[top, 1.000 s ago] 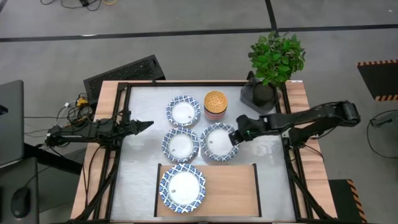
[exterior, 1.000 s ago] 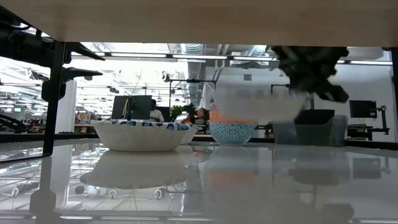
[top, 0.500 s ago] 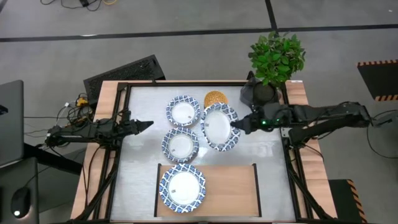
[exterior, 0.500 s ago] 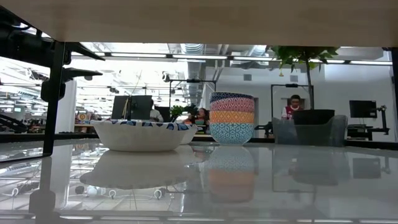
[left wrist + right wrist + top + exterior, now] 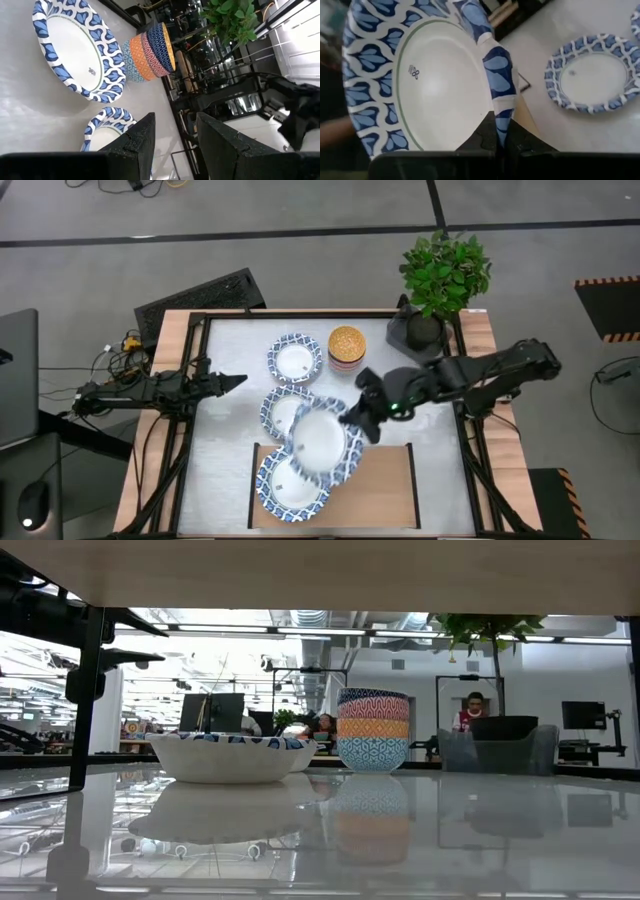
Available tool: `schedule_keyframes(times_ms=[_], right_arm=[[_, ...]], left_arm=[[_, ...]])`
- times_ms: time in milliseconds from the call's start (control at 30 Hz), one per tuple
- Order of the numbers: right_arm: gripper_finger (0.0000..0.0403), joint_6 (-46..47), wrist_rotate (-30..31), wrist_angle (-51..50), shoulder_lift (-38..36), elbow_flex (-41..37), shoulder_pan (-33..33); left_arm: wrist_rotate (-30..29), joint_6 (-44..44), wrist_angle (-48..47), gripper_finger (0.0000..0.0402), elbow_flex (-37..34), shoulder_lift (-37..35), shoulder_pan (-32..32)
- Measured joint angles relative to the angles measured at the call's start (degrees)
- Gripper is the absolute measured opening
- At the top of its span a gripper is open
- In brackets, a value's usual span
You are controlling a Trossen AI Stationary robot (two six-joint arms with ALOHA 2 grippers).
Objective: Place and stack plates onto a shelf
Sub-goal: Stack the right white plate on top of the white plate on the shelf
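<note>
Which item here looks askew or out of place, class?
The plate pinched by its rim in the right claw hangs tilted in the air above the shelf, overlapping the plate on the shelf. Nothing looks spilled or broken.

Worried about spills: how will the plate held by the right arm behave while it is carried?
Probably light and a bit floppy: the plate rim buckles where the right end effector pinches it. Held by one edge only, it may sag or slip out.

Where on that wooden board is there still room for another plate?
The shelf is bare on its right half, up to the black rail. Its left half is crowded: one plate lies there, and the right gripper holds another plate above it.
</note>
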Motion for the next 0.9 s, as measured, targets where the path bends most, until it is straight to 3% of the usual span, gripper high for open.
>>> schedule_keyframes(times_ms=[300,900], right_arm=[[0.0024,-1.98,-1.33,-2.07,10.94,8.55,2.53],[0.0025,1.11,-1.64,1.04,21.12,8.57,2.55]], left_arm=[[0.74,-0.46,-0.07,0.0128,0.02,0.00,0.01],[3.13,-1.20,-0.03,0.0128,0.02,0.00,0.00]])
